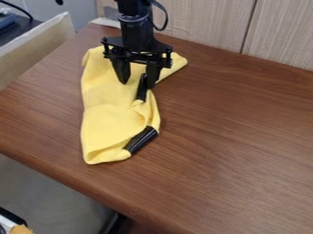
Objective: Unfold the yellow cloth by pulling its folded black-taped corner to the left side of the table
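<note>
- gripper [137, 84] at upper centre of the view, hanging down over the far part of a yellow cloth [110, 100]. arm comes in from the top edge, a black cable [164, 18] looped beside it.
- jaws stand wide, pointing down, a clear gap between the two tips. nothing seen clamped.
- a slim black piece [141, 91] lies on the cloth between the tips, close to the image-right one; whether they touch, cannot tell. its near end meets a fold.
- cloth: lies on the brown wood table [232, 151], left of centre, long way running from beneath the gripper toward the near edge. rumpled; one corner sticks out to the right behind the jaws. near end folded, rounded at lower left.
- thicker black cylinder [142, 140] at the cloth's near right side, lying at a slant, cloth against both its ends. whether it joins the slim piece under the folds, cannot tell.
- behind the table: pale wood-grain panels [207, 23] with a dark upright seam. small whitish flat thing [107, 22] at the table's far edge, left of the arm.
- upper left: light-coloured board [36, 48], a dark surface [21, 27] beyond it.
- lower left corner: tan scrap [21, 230], partly cut off by the frame.
</note>
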Robot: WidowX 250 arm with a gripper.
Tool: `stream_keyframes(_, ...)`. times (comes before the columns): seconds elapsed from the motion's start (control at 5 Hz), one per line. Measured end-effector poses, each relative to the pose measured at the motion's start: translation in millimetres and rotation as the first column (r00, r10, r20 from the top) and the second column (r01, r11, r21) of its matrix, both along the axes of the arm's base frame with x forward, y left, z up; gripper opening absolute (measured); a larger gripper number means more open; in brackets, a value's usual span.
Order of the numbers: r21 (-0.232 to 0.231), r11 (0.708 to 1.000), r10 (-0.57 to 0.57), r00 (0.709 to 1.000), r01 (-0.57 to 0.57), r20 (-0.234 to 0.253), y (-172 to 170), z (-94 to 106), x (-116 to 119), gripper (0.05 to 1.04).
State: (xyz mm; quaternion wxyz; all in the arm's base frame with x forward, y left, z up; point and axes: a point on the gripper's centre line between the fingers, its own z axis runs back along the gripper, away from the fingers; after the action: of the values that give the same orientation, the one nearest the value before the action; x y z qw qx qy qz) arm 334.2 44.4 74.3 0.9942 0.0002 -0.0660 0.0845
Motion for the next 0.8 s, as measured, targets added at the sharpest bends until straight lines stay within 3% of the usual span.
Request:
stream_keyframes(0.2, 0.011, 1.0, 0.01, 1.0, -0.01, -0.003, 2.5, -0.5, -0.4, 0.364)
stream_keyframes(0.4, 0.01, 1.0, 0.012, 1.0, -0.012, -0.003, 2.8, -0.5, -0.4, 0.159)
stream_keyframes(0.6, 0.008, 1.0, 0.013, 1.0, -0.013, -0.007, 2.5, -0.6, -1.1, 0.068)
stream_keyframes(0.8, -0.005, 1.0, 0.006, 1.0, -0.006, 0.001, 0.9, 1.6, 1.1, 0.059)
